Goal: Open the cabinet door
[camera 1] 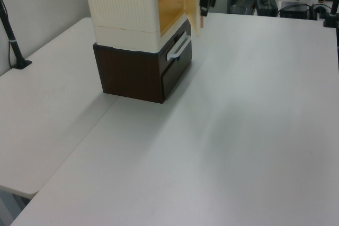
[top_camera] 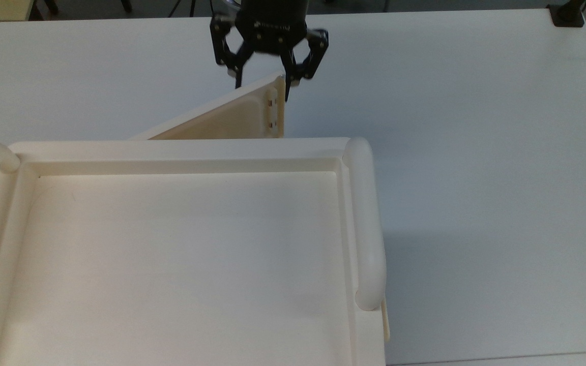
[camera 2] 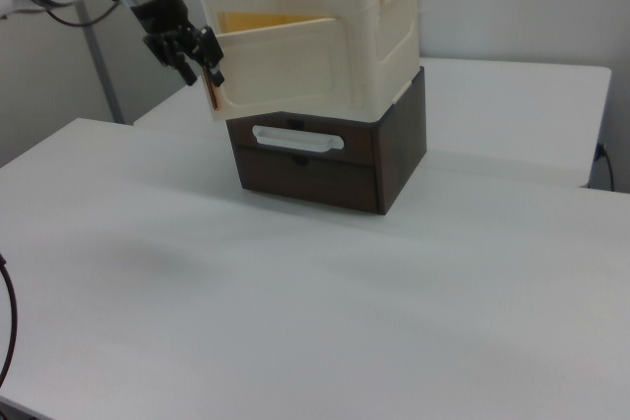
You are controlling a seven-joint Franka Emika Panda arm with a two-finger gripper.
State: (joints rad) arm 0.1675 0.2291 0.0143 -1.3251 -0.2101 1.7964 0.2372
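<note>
The cabinet door stands swung partly out from the cabinet, its free edge with the studs pointing toward 2 o'clock in the top view. The gripper sits at that free edge, jaws apart, one on each side of it. In the left view the cabinet rests on a dark brown drawer unit on the white worktop.
</note>
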